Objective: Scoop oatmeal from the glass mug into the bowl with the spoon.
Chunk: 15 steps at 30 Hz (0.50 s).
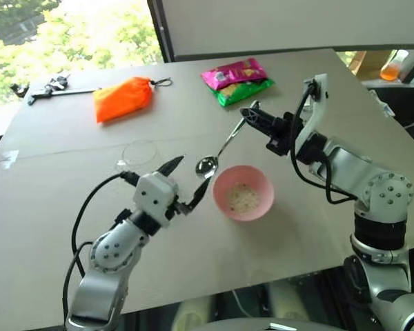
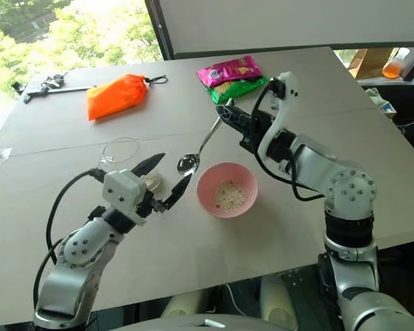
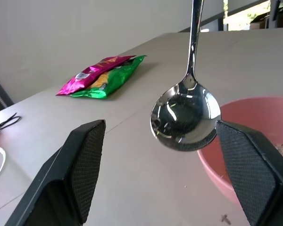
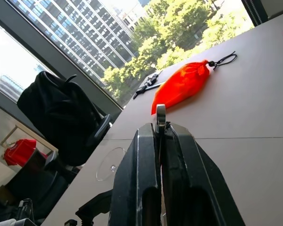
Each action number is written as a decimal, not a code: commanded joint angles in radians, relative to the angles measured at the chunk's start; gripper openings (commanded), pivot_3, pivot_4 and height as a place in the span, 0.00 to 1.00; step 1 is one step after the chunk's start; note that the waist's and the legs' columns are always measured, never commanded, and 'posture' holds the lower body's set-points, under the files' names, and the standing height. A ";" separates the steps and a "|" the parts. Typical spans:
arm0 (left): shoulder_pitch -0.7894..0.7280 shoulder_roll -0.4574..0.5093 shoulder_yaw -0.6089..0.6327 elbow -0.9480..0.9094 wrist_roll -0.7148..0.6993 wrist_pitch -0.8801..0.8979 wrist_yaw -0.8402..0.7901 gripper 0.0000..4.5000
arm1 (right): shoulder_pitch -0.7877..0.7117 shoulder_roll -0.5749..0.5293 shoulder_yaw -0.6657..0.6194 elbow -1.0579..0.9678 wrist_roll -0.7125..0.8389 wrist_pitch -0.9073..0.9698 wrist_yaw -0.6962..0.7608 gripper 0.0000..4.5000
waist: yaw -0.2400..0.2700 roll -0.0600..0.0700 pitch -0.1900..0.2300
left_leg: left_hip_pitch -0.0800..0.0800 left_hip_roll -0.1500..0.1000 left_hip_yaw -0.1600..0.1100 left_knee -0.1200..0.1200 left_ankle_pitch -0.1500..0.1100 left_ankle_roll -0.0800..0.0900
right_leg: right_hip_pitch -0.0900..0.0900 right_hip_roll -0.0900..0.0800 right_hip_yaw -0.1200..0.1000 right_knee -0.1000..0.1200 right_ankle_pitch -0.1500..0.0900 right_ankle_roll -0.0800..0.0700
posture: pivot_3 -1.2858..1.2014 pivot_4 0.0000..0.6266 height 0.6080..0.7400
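Note:
My right gripper [image 1: 252,114] is shut on the tip of the spoon's handle. The silver spoon [image 1: 206,165] hangs slanting down from it, its oval end empty and just left of the pink bowl [image 1: 262,183]. A small heap of oatmeal [image 1: 243,198] lies in the bowl. My left gripper [image 1: 186,179] is open right beside the spoon's [image 3: 185,115] oval end, holding nothing. The glass mug [image 1: 139,153] stands on the table just behind the left gripper; I cannot tell what it holds.
An orange pouch [image 1: 123,98], a pink and a green snack packet [image 1: 236,81] and a dark tool with keys [image 1: 48,87] lie at the table's far side. The table's front edge runs close below both arms. A black chair [image 4: 61,122] stands beyond the table.

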 commanded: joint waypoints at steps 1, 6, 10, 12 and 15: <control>0.102 -0.033 0.034 -0.083 0.054 -0.115 0.044 0.86 | -0.029 -0.020 -0.023 0.007 -0.009 -0.021 0.042 0.00 | 0.000 0.000 0.000 | 0.000 0.000 0.000 0.000 0.000 0.001 | 0.000 0.000 0.000 0.000 0.000 0.000 | 0.52 0.24 1.00; 0.270 -0.126 0.130 -0.146 0.034 -0.138 0.116 0.86 | -0.049 -0.036 -0.023 0.036 -0.023 -0.012 0.076 0.00 | 0.000 0.001 0.000 | -0.001 0.000 -0.001 0.000 -0.002 0.003 | 0.000 -0.001 0.002 0.000 0.000 0.000 | 0.52 0.24 1.00; 0.334 -0.226 0.256 -0.037 0.036 -0.185 0.211 0.86 | -0.061 -0.036 -0.020 0.053 -0.040 -0.010 0.096 0.00 | -0.001 0.002 0.001 | -0.001 0.000 0.000 0.000 -0.002 0.004 | 0.000 0.000 0.002 -0.001 0.000 0.000 | 0.52 0.24 1.00; 0.341 -0.258 0.330 0.042 0.006 -0.199 0.242 0.86 | -0.067 -0.035 -0.017 0.058 -0.047 -0.009 0.103 0.00 | 0.001 0.002 0.001 | -0.001 0.000 -0.001 0.000 -0.002 0.004 | 0.000 0.000 0.000 -0.001 0.000 0.000 | 0.52 0.24 1.00; 0.299 -0.254 0.414 0.142 -0.050 -0.187 0.254 0.86 | -0.075 -0.035 -0.017 0.063 -0.057 -0.006 0.112 0.00 | 0.002 0.002 0.001 | -0.001 0.000 -0.001 0.001 -0.002 0.004 | 0.001 -0.001 -0.003 -0.001 0.000 0.000 | 0.52 0.24 1.00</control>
